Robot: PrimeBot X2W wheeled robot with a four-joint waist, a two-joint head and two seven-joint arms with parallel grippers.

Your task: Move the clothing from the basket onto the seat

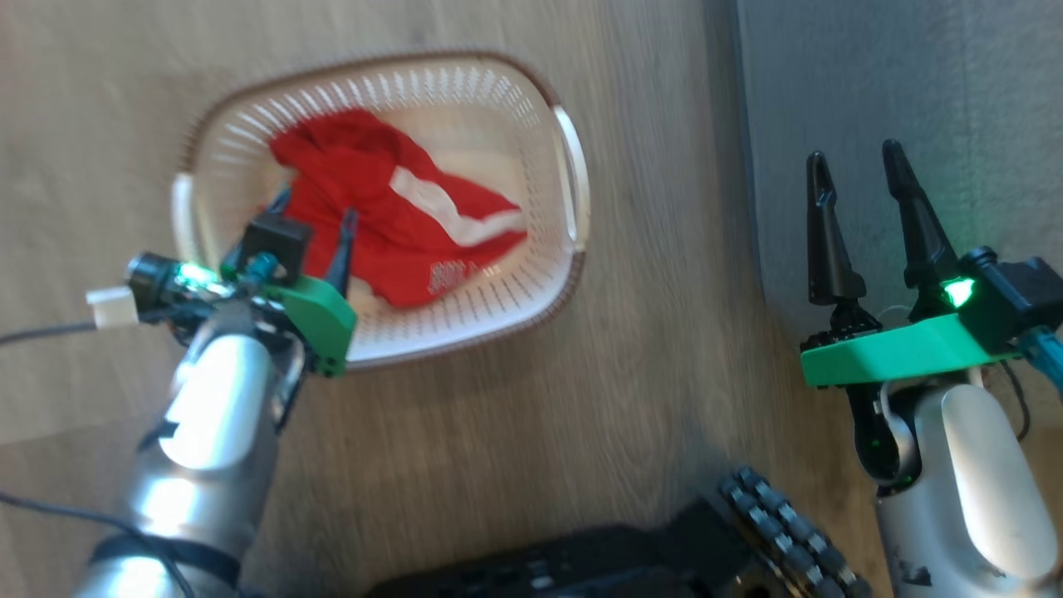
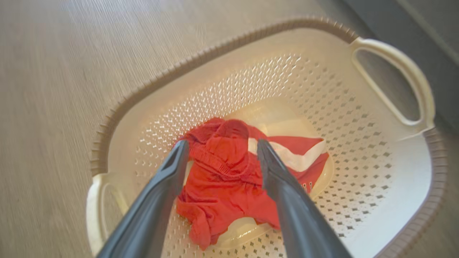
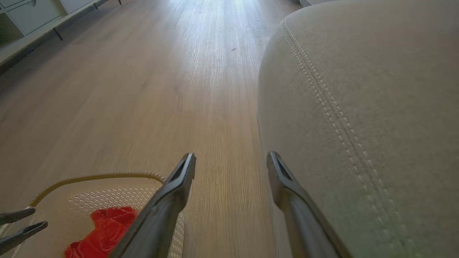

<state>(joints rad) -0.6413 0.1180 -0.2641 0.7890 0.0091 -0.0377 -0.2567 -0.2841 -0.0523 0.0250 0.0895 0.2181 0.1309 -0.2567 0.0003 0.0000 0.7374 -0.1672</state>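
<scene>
The clothing (image 1: 390,216) lay in the basket (image 1: 498,71), which sat on the floor (image 1: 648,374) left of the seat (image 1: 913,83), floor between them. The left fingers (image 2: 168,172) hung over the basket's near-left part; the right fingers (image 1: 830,241) were at the seat's left edge.

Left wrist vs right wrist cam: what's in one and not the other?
Left wrist, not right wrist: the white stripe on the clothing, and a handle of the basket. Right wrist, not left wrist: the open right gripper, the double stitching on the seat, a white cabinet. Both: basket, clothing, wood floor, open left gripper.
</scene>
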